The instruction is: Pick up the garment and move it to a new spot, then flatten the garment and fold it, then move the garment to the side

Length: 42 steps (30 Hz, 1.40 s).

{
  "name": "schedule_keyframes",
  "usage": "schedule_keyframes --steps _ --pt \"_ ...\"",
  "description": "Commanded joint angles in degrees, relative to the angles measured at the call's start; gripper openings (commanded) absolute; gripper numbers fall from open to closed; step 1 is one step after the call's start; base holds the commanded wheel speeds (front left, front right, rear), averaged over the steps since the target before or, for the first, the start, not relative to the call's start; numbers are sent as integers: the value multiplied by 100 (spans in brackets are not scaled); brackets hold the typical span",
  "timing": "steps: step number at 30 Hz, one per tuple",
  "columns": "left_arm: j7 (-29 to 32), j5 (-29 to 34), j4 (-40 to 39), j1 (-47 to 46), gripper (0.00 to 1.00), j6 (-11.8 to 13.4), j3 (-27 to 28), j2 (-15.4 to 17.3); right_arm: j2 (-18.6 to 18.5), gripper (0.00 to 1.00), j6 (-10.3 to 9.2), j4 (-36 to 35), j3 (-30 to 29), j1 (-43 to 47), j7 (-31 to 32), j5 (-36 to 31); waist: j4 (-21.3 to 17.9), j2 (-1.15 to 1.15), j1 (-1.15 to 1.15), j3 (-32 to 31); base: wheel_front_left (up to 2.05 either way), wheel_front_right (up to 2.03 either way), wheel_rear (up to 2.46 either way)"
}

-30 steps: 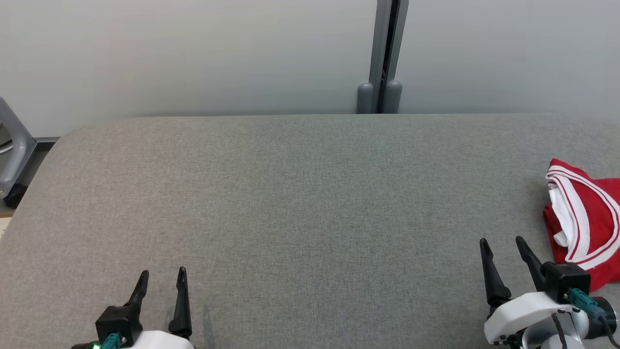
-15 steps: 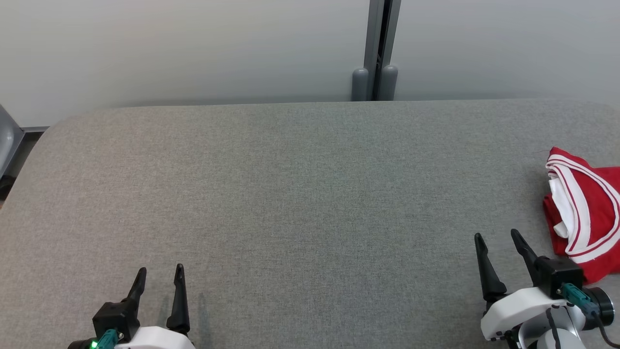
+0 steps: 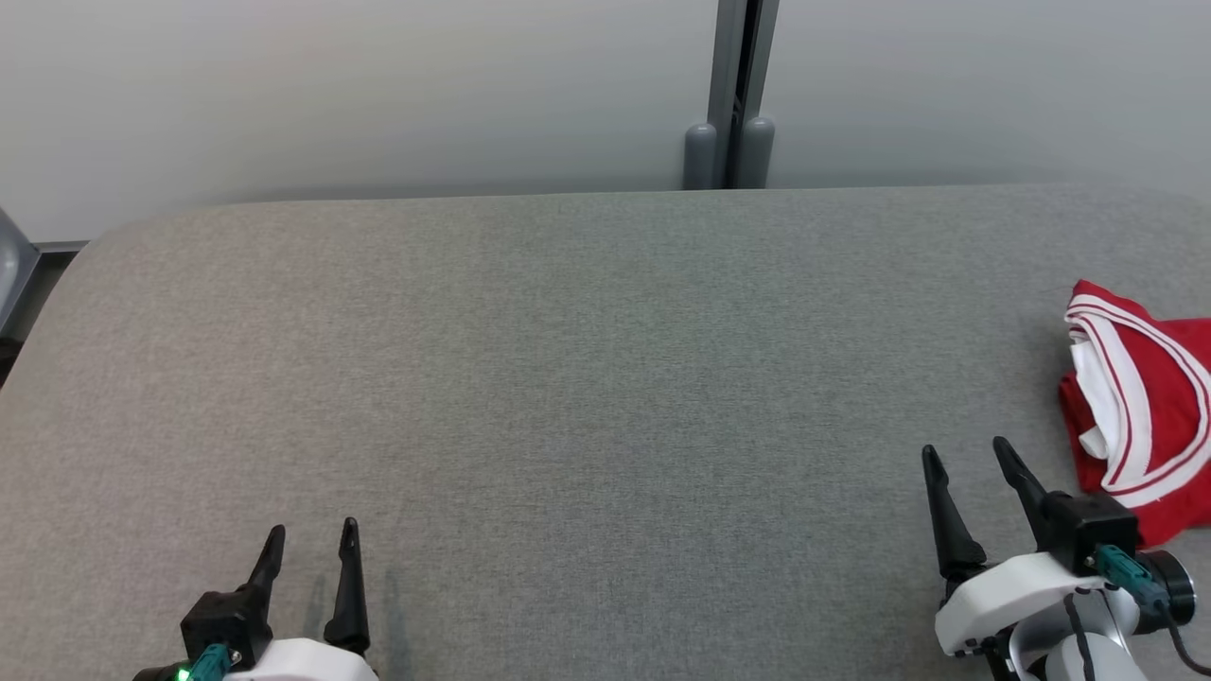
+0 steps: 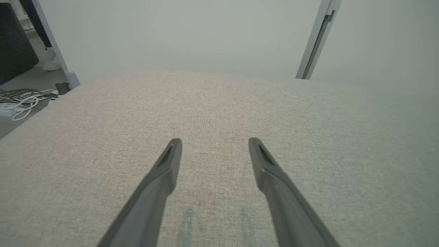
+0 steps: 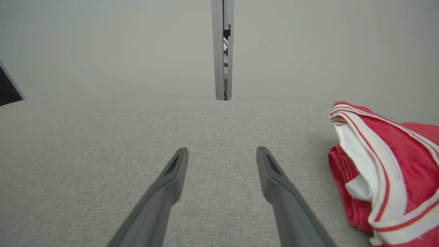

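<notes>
Red garment bunched at the worktop's right edge.
The left jaws and right jaws gape empty, the right near the garment, not touching.

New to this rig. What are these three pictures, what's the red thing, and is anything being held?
This is a wheeled robot with two arms, each ending in a gripper with two long dark fingers. The wide picture comes from a camera on its head, looking down at a grey fabric-covered table. There the left gripper sits at the lower left and the right gripper at the lower right. The other two pictures come from a camera on each wrist, looking along that gripper's own fingers. A crumpled red garment with white striped trim lies on the table beside the right gripper, untouched. Both grippers are open and hold nothing.
</notes>
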Motion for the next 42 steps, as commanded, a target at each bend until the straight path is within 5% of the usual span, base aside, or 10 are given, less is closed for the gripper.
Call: schedule_keyframes --steps 1,7,8,12,42 --pt "1 25 4 -59 100 -6 -2 27 -34 100 -4 -20 -41 -15 3 32 -185 0 0 -2 0 0 0" --pt "1 -141 59 -14 100 -155 -11 32 -28 100 -2 -33 -39 36 3 67 -185 0 0 -46 0 0 0" --pt "0 -150 53 1 0 -161 -14 2 -2 0 0 -15 -29 35 0 54 -186 0 0 -46 0 0 0" --pt "8 -159 238 121 0 -162 -15 -45 77 0 0 161 3 176 4 86 -186 0 0 -52 0 0 0" --pt "772 -2986 -199 -114 0 -418 264 -18 38 0 0 -396 -241 265 773 3200 -186 0 0 -120 0 0 0"
